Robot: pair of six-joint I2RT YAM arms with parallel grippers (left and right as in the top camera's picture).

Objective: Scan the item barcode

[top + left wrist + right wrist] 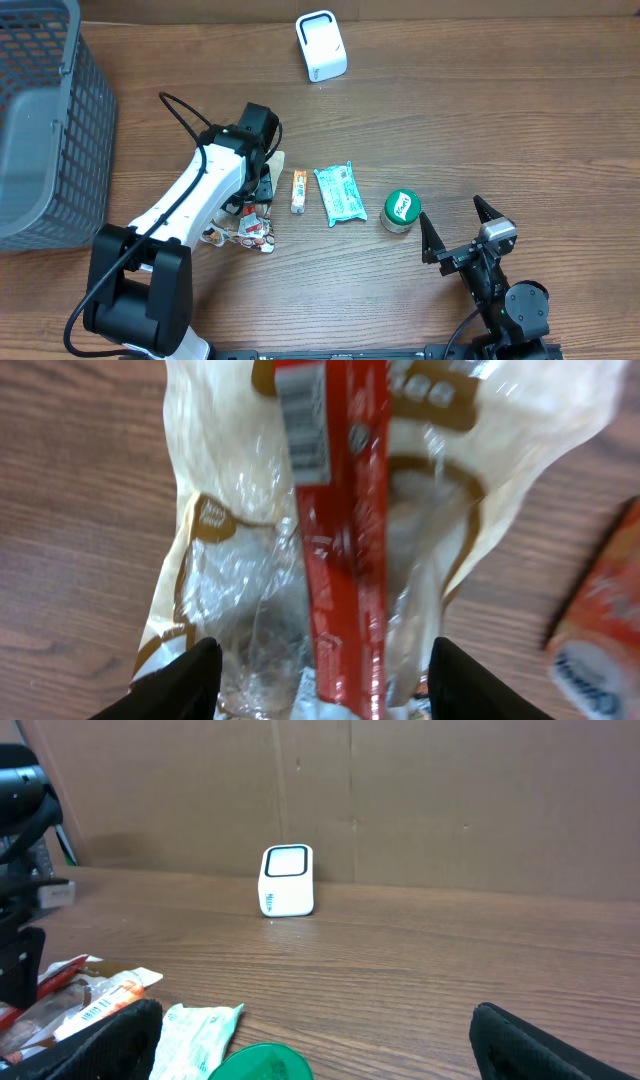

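Observation:
A clear and tan plastic bag with a red strip lies flat on the wooden table, seen from overhead under the left arm. Its barcode shows at the top of the red strip. My left gripper hangs right over the bag, its two black fingers apart on either side of the crinkled plastic, open. The white scanner stands at the far edge, also visible in the right wrist view. My right gripper is raised at the near right, wide open and holding nothing.
An orange packet, a teal packet and a green-lidded tub lie in a row right of the bag. A grey mesh basket fills the left side. A cardboard wall backs the table.

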